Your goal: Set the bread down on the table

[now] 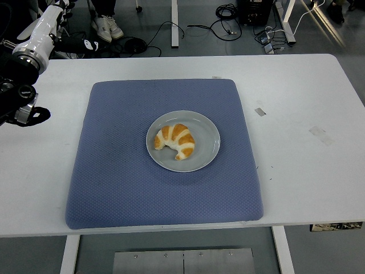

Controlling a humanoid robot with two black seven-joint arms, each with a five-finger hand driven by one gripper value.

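A croissant (177, 141) with pale stripes lies on a round grey plate (208, 128). The plate sits in the middle of a blue mat (114, 171) on the white table (308, 91). My left arm (35, 43) comes in at the upper left corner, over the table's far left edge and well away from the plate. Its hand is in view near the picture's top edge, its black-and-white fingers showing beside the white wrist. Nothing touches the bread. The right arm is out of view.
Two small strips of tape (260, 111) (320, 135) are stuck on the bare table to the right of the mat. Beyond the far edge are floor cables (171, 28) and a person's shoes (106, 27).
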